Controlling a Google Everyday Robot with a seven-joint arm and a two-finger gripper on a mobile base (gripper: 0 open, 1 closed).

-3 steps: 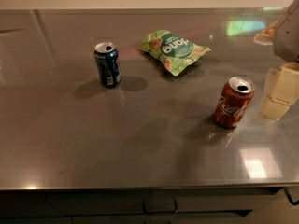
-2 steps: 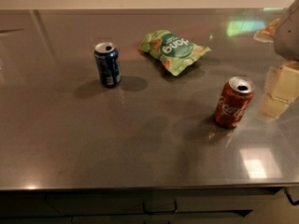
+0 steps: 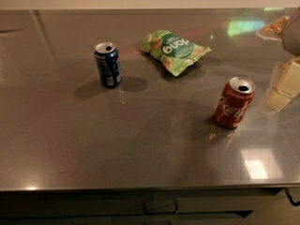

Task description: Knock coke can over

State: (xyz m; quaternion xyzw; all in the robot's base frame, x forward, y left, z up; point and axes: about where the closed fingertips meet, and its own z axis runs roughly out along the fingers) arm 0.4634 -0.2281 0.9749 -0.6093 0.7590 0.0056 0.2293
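The coke can is red with white cursive lettering and an open silver top. It stands upright on the right part of the steel table. My gripper shows at the right edge as pale, cream-coloured parts, just right of the can and apart from it. Most of the gripper is cut off by the frame edge.
A dark blue can stands upright at the left middle of the table. A green snack bag lies flat at the back centre. The table's front edge runs along the bottom, with drawers below it.
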